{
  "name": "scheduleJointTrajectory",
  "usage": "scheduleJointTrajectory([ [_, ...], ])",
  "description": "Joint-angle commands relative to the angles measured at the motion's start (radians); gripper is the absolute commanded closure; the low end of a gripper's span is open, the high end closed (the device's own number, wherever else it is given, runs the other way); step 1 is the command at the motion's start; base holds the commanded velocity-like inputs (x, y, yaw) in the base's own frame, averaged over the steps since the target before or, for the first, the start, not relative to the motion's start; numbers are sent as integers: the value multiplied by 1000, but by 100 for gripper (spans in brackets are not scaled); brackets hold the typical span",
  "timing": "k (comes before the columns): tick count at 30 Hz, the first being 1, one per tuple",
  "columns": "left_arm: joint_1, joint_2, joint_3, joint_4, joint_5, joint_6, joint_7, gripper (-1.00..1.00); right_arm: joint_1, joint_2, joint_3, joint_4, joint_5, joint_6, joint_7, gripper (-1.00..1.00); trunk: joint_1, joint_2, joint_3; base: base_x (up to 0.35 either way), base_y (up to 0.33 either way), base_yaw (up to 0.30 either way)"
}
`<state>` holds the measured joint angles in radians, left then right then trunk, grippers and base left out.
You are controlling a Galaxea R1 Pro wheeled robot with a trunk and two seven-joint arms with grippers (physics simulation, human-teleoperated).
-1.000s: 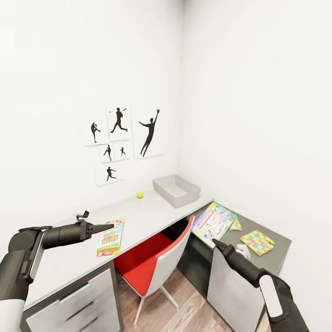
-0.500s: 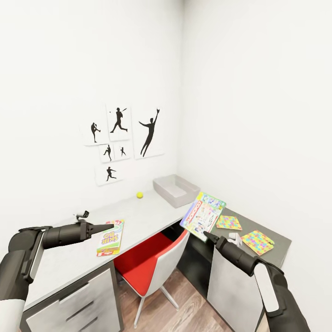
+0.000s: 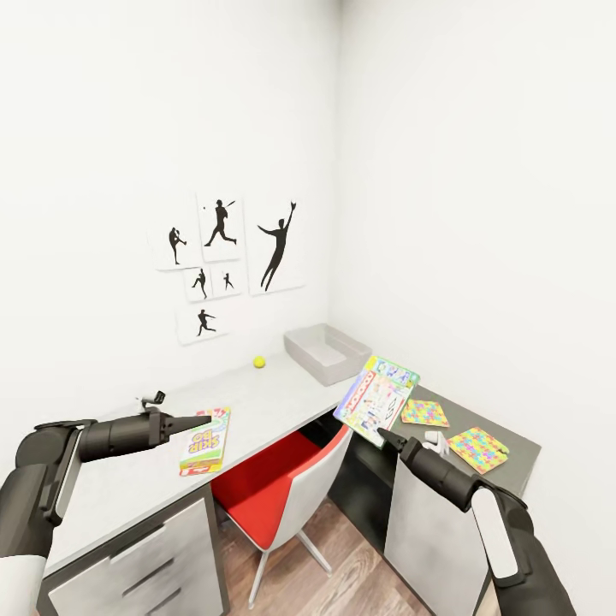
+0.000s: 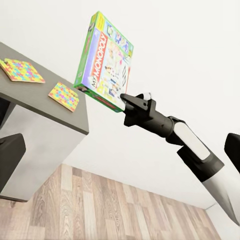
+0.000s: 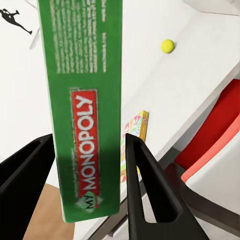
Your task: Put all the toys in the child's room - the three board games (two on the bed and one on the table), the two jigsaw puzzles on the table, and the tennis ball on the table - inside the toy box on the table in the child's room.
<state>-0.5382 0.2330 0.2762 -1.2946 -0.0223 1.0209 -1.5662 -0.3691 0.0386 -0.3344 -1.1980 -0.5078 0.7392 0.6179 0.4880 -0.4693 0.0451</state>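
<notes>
1. Our right gripper was clamped on the lower edge of the green-edged board game, one finger on each broad face, as the right wrist view confirmed. The box stood tilted up from the fingertips, clear of the dark cabinet top.
2. Our left gripper hovered in front of the table, on which a second board game lay; we could not tell whether its fingers were apart or together.
3. The toy box lay beyond the right gripper. The tennis ball sat further along the table, and two jigsaw puzzles lay on the cabinet top beside the gripper.
4. Risk, in our judgement: the grip held one edge only, so the box could pivot or slip out during transfer, or catch the bin's rim.
5. Legible text: "MY MONOPOLY" on the held box's spine and cover. The second game's title read "SKIP BO".
</notes>
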Motion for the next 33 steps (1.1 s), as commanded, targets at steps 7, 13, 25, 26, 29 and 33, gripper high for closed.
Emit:
scheduleJointTrajectory([
  [7,0,0,0,1,-4,10,-5,-100,-1,2,-1,0,-1,6,-5,100,0,-1,0,0,0,0],
  [13,0,2,2,1,-4,11,-5,-100,-1,4,1,-14,-2,19,-12,100,0,-1,0,57,0,0],
  [25,0,3,3,4,-4,10,-5,-100,-9,55,0,-60,-2,158,-180,100,0,-1,0,109,0,0],
  [26,0,4,3,4,-4,10,-5,-100,-11,63,0,-67,-2,169,-210,100,0,-1,0,98,0,0],
  [29,0,6,4,4,-4,10,-5,-100,-14,73,-2,-76,-4,189,-266,100,0,-1,0,97,0,0],
  [33,0,6,4,5,-1,10,-5,-100,-16,73,-5,-75,-44,200,-295,100,0,-1,0,97,0,0],
])
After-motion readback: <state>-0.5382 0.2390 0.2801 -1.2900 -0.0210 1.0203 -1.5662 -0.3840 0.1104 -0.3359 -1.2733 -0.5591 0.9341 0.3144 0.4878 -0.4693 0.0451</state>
